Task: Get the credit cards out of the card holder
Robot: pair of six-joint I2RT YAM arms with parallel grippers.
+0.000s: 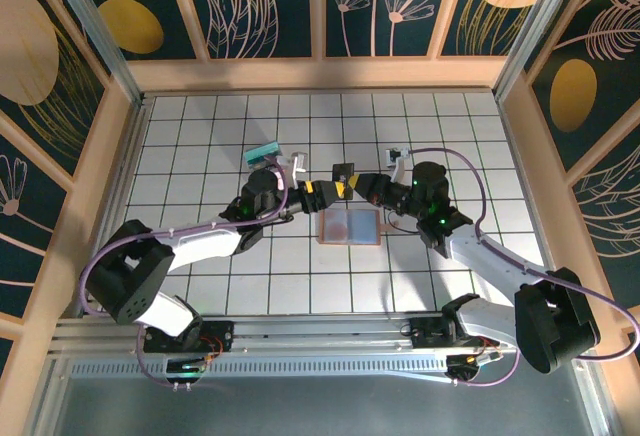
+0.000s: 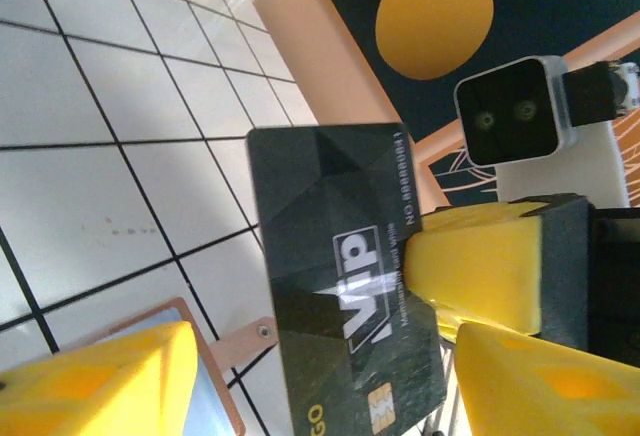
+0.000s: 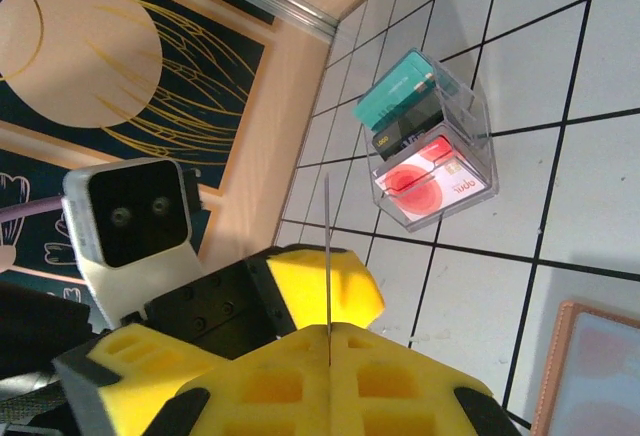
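Note:
The card holder lies open on the white tiles, salmon-tan rim and blue-grey inside up; its tab shows in the left wrist view, a corner of the card holder in the right wrist view. Above it both grippers meet. My right gripper is shut on a black VIP credit card, which the right wrist view gives edge-on as a thin card. My left gripper is open, its yellow fingers on either side of that card. One finger is close to the card's face, the other apart.
A clear plastic box holding a teal, a dark and a red-and-white card stands on the tiles at the back left, the box just beyond the left arm. Wooden walls ring the tiled floor.

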